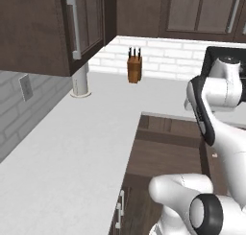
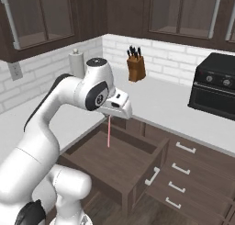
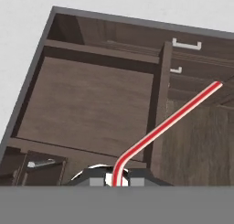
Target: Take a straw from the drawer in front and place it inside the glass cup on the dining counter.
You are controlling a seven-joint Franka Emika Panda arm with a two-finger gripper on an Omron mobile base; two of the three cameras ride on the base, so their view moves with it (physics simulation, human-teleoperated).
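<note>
My gripper [image 2: 110, 117] is shut on the straw [image 2: 109, 132], a thin red-and-white stick that hangs straight down from the fingers over the open drawer [image 2: 114, 162]. In the hand view the straw [image 3: 169, 122] rises from between my fingertips [image 3: 114, 179], bends and runs up to the right across the drawer's front wall. The drawer [image 3: 91, 104] is dark brown wood with a bare floor, and it is pulled out of the corner cabinet below the white worktop [image 1: 72, 157]. The glass cup and the dining counter are out of view.
A knife block [image 2: 136, 68] and a paper towel roll [image 2: 76, 62] stand on the worktop by the brick wall. A black oven [image 2: 215, 86] sits at the right. Lower drawers with silver handles [image 2: 181, 169] are right of the open drawer. Dark wall cabinets [image 1: 57, 28] hang overhead.
</note>
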